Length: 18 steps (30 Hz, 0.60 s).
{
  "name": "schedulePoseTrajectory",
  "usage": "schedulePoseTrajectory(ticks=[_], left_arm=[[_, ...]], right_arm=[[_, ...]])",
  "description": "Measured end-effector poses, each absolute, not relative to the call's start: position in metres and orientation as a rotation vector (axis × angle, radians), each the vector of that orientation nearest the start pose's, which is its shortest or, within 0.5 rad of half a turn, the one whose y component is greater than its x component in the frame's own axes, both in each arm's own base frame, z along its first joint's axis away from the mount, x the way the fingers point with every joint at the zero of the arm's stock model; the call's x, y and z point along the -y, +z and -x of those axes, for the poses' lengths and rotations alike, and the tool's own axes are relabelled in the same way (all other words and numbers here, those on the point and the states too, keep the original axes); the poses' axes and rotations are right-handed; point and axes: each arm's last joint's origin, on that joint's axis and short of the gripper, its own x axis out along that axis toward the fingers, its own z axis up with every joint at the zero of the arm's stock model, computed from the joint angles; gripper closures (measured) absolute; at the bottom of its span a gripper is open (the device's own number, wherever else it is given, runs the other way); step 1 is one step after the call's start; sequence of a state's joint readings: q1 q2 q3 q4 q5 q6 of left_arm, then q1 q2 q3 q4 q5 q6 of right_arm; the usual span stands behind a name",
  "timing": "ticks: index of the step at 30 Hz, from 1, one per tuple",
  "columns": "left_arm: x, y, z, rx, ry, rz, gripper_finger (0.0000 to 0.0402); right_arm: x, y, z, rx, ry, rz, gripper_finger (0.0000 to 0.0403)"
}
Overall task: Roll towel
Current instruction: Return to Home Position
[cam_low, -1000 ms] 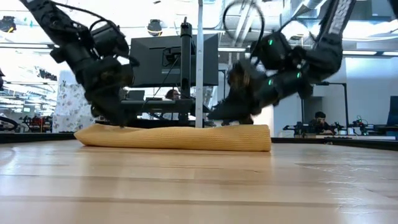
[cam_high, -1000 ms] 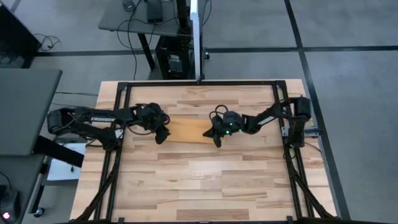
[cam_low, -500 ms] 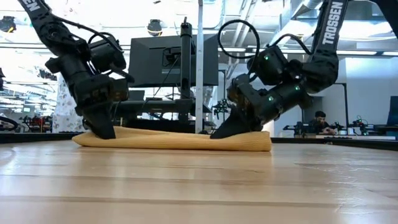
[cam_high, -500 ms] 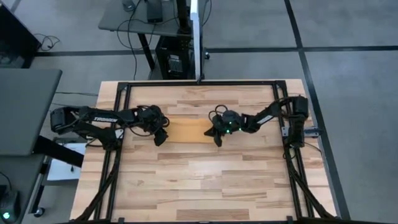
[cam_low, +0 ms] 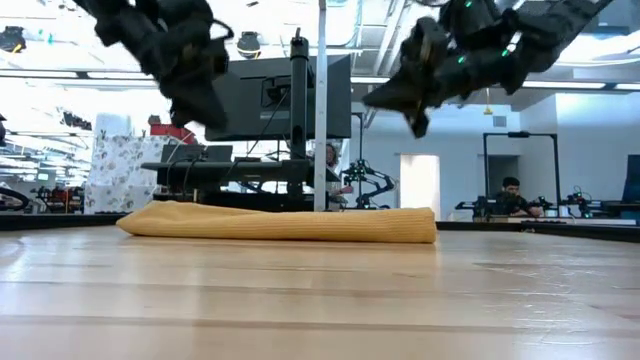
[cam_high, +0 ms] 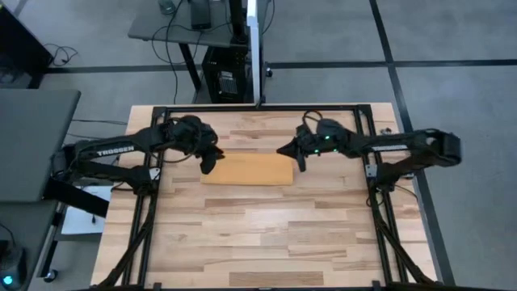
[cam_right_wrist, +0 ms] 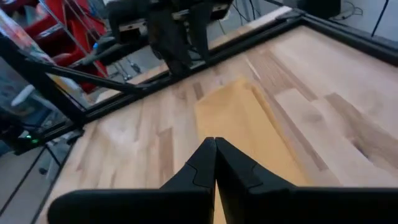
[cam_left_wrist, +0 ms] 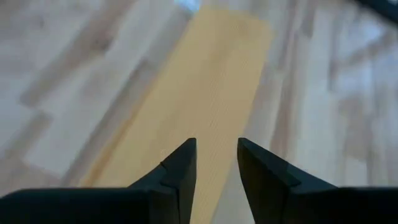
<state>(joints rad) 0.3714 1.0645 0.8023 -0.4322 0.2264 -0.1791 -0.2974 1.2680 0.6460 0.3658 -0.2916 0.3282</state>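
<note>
Left gripper point(cam_left_wrist: 216, 148) hangs above the left end of the towel point(cam_high: 246, 170), not touching it. Its fingers point(cam_left_wrist: 180, 171) are a narrow gap apart and hold nothing. The towel lies as a long flattened bundle on the wooden table point(cam_high: 242, 234), toward the far side, between the two arms. Right gripper point(cam_right_wrist: 214, 146) hangs above the towel's right end, clear of it, fingers pressed together, empty. In the low view both grippers are up off the cloth.
</note>
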Motion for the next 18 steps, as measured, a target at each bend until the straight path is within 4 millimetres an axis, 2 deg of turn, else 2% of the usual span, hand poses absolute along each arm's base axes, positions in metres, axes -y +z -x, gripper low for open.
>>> schedulePoseTrajectory(ticks=[3, 4, 7, 11, 15, 18], left_arm=[[-0.072, 0.289, -0.209, -0.59, 0.119, 0.367, 0.0384], [-0.072, 0.294, -0.209, -0.578, 0.1, 0.363, 0.0392], [-0.072, 0.302, -0.205, -0.551, 0.074, 0.316, 0.0393], [-0.075, 0.313, -0.194, -0.491, 0.088, 0.271, 0.04], [-0.08, 0.312, -0.187, -0.509, 0.149, 0.267, 0.0398], [-0.082, 0.31, -0.181, -0.534, 0.221, 0.337, 0.0397]], right_arm=[[0.066, 0.256, -0.243, -0.201, -0.041, -0.421, 0.0403], [0.065, 0.26, -0.238, -0.206, -0.038, -0.427, 0.0403], [0.069, 0.261, -0.224, -0.266, -0.032, -0.436, 0.0403], [0.09, 0.256, -0.224, -0.256, -0.017, -0.42, 0.0403], [0.109, 0.248, -0.225, -0.256, -0.012, -0.479, 0.0403], [0.109, 0.242, -0.215, -0.296, -0.041, -0.564, 0.0403]])
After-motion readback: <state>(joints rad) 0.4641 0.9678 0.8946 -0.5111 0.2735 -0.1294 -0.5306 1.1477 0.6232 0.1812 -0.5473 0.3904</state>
